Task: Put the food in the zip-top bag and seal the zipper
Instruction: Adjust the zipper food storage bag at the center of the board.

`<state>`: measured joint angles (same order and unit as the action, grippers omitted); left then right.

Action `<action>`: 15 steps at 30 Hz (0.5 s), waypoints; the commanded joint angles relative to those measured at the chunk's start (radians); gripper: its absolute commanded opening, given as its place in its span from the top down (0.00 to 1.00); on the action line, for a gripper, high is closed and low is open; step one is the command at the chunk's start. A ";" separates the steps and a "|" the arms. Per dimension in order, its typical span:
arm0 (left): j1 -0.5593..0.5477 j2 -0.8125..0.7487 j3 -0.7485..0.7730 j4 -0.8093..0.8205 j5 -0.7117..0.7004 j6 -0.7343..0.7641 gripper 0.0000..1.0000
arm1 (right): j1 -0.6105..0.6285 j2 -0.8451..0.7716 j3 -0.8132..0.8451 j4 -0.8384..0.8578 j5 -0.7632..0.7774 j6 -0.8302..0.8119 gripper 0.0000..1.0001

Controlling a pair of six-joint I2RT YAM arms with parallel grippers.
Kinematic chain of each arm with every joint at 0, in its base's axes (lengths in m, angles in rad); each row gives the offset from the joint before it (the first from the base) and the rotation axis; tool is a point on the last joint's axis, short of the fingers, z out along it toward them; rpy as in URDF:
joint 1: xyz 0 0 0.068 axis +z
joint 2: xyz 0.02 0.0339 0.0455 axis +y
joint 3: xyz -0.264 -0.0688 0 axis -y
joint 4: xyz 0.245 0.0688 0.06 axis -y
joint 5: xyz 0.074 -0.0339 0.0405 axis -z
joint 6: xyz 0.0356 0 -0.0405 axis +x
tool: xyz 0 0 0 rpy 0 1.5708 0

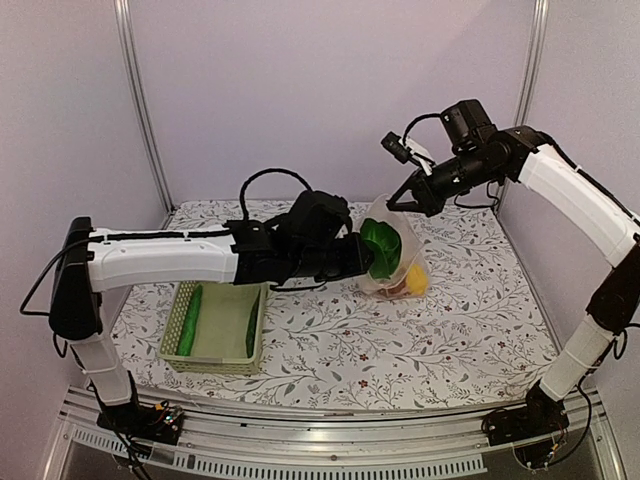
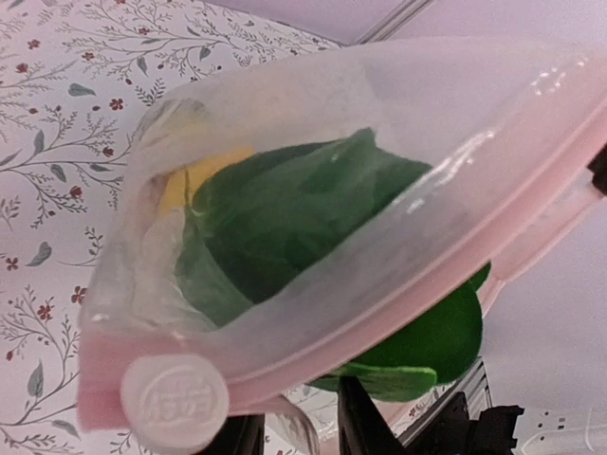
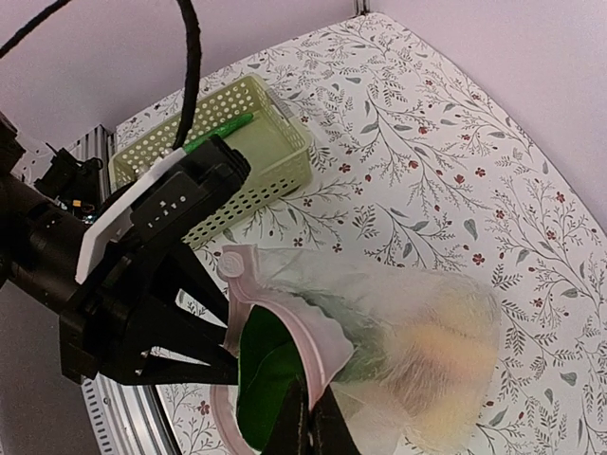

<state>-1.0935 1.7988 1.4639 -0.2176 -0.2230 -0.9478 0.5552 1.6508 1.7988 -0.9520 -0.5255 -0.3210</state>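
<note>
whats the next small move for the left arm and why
Probably ease the left gripper forward to push the bok choy deeper into the zip-top bag. Part of its green leaf sits outside the mouth, across the zipper, while the right gripper pinches the bag's rim and holds it open. A yellow piece is already inside.

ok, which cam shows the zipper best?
Left wrist: the zipper runs corner to corner as a wide pink strip, close up. Right wrist shows a curved stretch of zipper, pinched by the right pincer. Top external: too small to make out.
</note>
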 commanded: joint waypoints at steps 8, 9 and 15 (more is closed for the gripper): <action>0.035 0.006 0.141 -0.125 0.014 0.031 1.00 | -0.011 -0.029 -0.018 0.128 0.263 0.053 1.00; 0.031 -0.001 0.204 -0.143 0.003 0.061 1.00 | -0.029 -0.012 -0.004 0.132 0.279 0.055 1.00; 0.058 0.011 0.372 -0.152 -0.137 0.217 1.00 | -0.066 0.056 0.109 0.071 0.271 0.068 1.00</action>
<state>-1.0714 1.8267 1.7924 -0.3782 -0.2600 -0.8532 0.5026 1.6848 1.8668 -0.8795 -0.2939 -0.2699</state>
